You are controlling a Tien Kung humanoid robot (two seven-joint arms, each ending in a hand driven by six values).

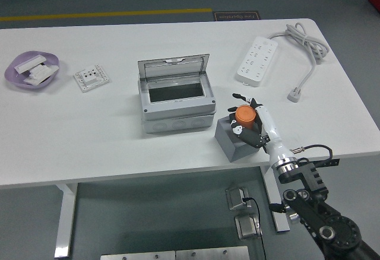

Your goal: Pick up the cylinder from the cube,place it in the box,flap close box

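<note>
An orange cylinder stands on a grey cube near the table's front edge, right of centre. My right hand reaches in from the lower right, and its black fingers curl around the cylinder, which still rests on the cube. A grey box stands just left of the cube, with its clear flap lid raised at the back and its inside open. My left hand is out of view.
A white power strip with its cable lies at the back right. A white wall socket plate and a purple dish with white parts lie at the far left. The table's near edge runs just in front of the cube.
</note>
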